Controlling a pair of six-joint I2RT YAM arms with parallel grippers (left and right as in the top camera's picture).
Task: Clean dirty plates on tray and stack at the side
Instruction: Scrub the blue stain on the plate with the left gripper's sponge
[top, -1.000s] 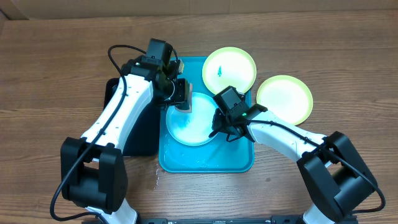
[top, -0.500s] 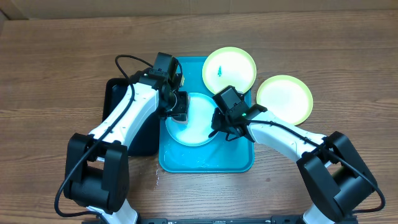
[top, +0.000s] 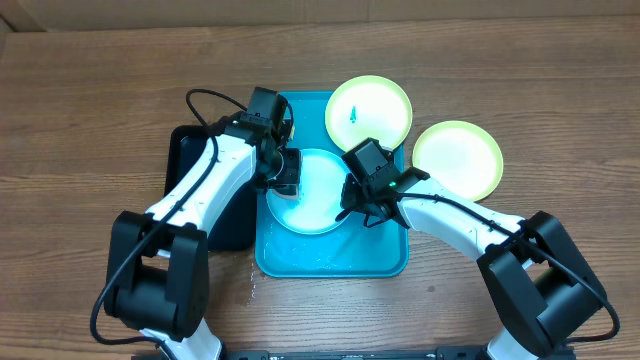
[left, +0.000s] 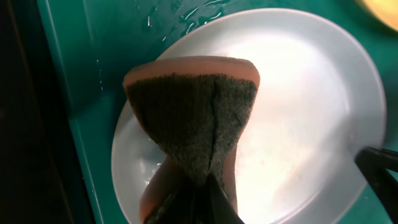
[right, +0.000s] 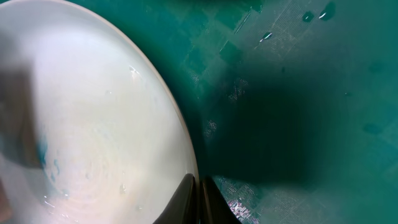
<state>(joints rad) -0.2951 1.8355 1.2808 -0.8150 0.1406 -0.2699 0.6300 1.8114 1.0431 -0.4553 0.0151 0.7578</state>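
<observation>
Our left gripper (top: 286, 172) pinches a folded sponge (left: 193, 118) against the light blue plate (top: 318, 197), which lies flat on the tray (top: 330, 258); our right gripper (right: 198, 199) is closed on the plate's rim. Only the wrist views show us the sponge's dark scouring face and the plate's teal smears (right: 43, 155); overhead, the tray runs lengthwise away from us.

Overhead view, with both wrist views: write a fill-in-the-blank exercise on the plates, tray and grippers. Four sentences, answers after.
The sponge in the left gripper rests on the ____ plate.
That plate lies in the ____ tray.
Besides it, ____ lime-green plates are in view.
The right gripper is ____ at the first plate's rim.
Answers: light blue; turquoise; two; shut.
</observation>
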